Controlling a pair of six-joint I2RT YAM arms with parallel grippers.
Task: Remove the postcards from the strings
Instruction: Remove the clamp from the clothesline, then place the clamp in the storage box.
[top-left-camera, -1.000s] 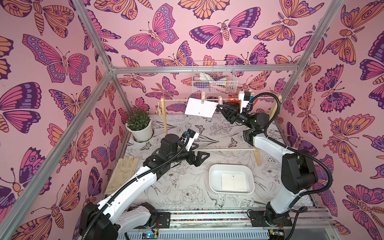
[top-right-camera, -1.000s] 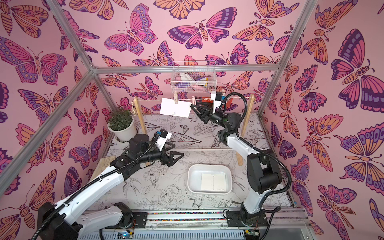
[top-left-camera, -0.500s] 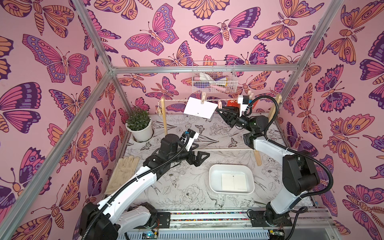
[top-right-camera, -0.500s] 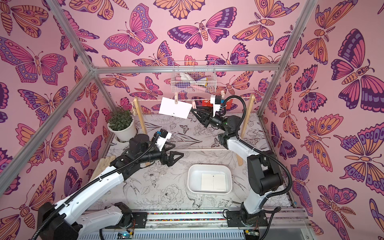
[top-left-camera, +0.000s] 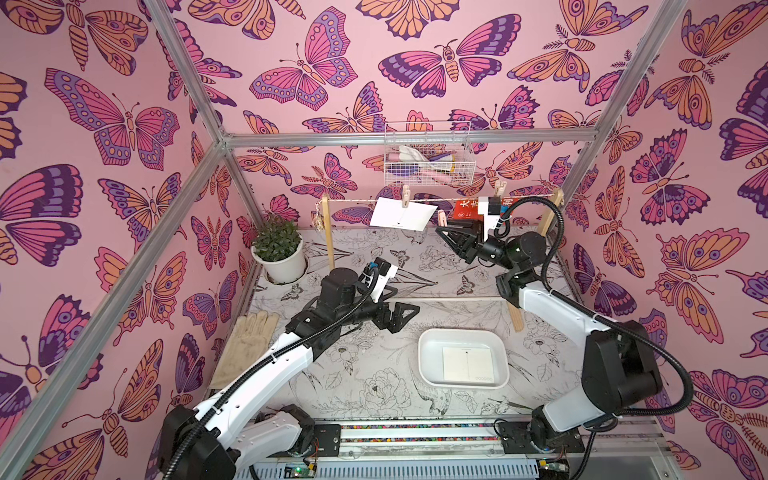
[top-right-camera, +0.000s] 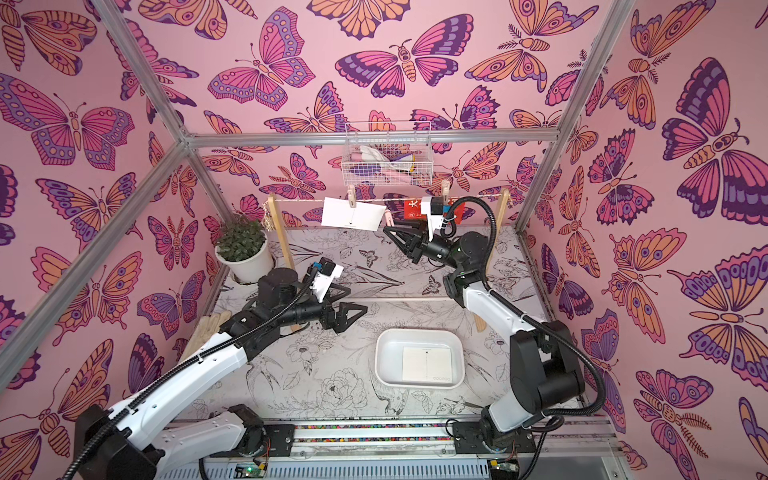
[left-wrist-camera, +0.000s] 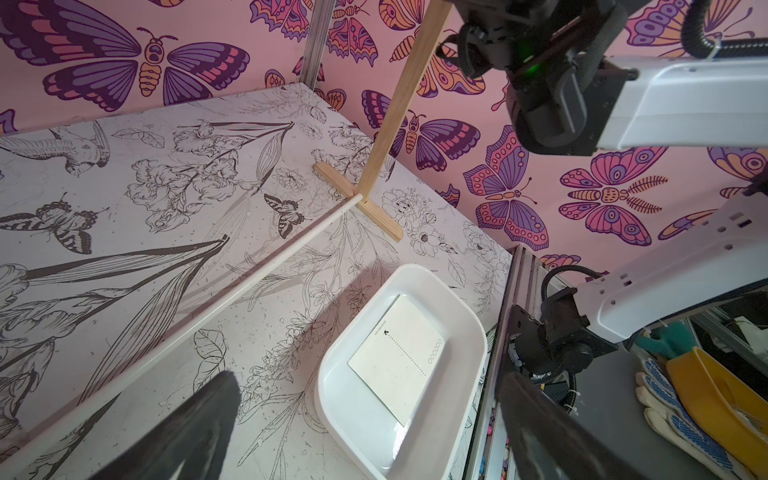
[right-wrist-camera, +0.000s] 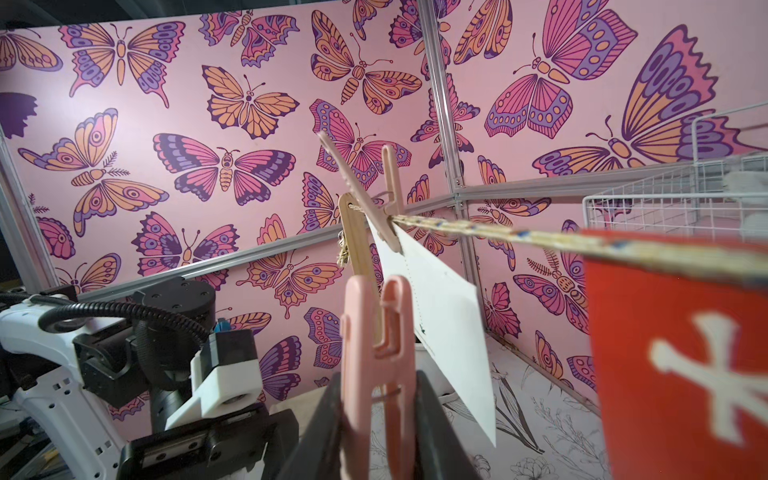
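The wooden rack (top-left-camera: 329, 239) is taken as the reference for all positions. The string (top-left-camera: 353, 200) is stretched between the tops of the rack's two posts.

Two postcards are hung from the string. The white postcard (top-left-camera: 399, 214) is located toward the rack's left post; it is pinned by a tan clothespin (top-left-camera: 406, 195) and hangs tilted. The red postcard (top-left-camera: 467, 209) is located toward the rack's right post and is partly hidden behind the right arm's wrist camera. The third postcard (top-left-camera: 467, 364), also white, is laid flat in the white tray (top-left-camera: 424, 345), which is set on the table in front of the rack, nearer its right post.

The right gripper (top-left-camera: 446, 230) is positioned just under the string, between the two hung postcards. Its jaws are closed down on a pink clothespin (right-wrist-camera: 376, 357), which is clamped between the fingers (right-wrist-camera: 440, 436). This clothespin is seen below the string and apart from it. Contact with the edge of the white postcard cannot be determined.

The left gripper (top-left-camera: 399, 303) is positioned low in front of the rack, nearer its left post. Its jaws are spread fully apart, and nothing is held between them.
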